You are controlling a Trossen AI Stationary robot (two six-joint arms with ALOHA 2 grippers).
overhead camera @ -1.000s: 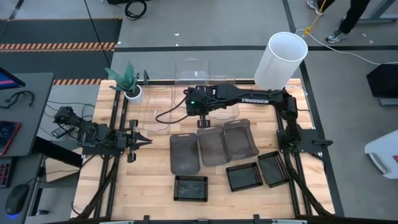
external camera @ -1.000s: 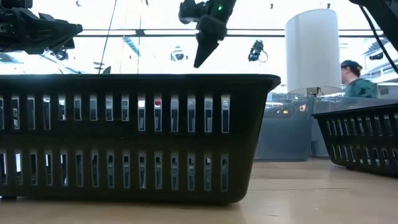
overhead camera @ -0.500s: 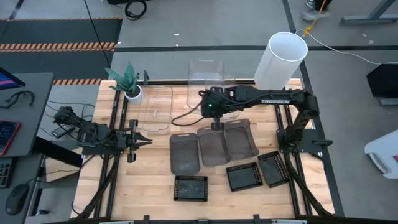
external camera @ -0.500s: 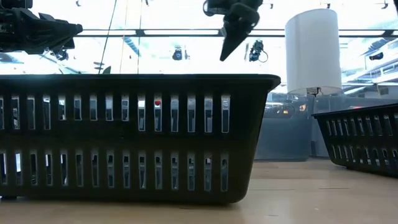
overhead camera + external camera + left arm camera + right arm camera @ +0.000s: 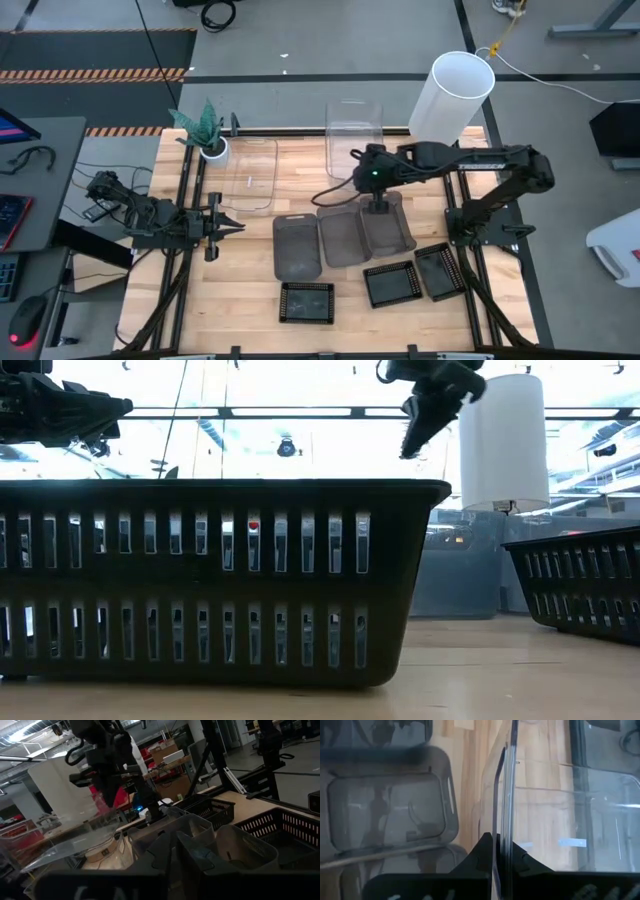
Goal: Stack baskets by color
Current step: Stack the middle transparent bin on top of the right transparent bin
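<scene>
The right gripper (image 5: pixel 375 196) is hanging above the back of the table, over the grey baskets, its jaws pinched shut on the thin wall of a clear basket (image 5: pixel 352 125), which is tilting up off the table at the far edge beside the white lamp (image 5: pixel 452 95). The right wrist view is showing that clear wall (image 5: pixel 506 820) running edge-on between the fingers. The left gripper (image 5: pixel 228 226) is waiting low at the left side, nearly closed and holding nothing.

Judging by the layout, the sorting is hardly begun, with no finished stack showing. 3 grey baskets (image 5: pixel 343 237) are lying side by side at the centre. 3 black mesh baskets (image 5: pixel 306 302) are sitting apart along the front edge. Of the clear ones, 1 is being carried and 1 (image 5: pixel 250 175) is resting flat near the plant (image 5: pixel 205 128); a 3rd cannot be made out with certainty.

What is remaining, I judge: landing the carried clear basket into another clear one, then stacking the greys and blacks.
</scene>
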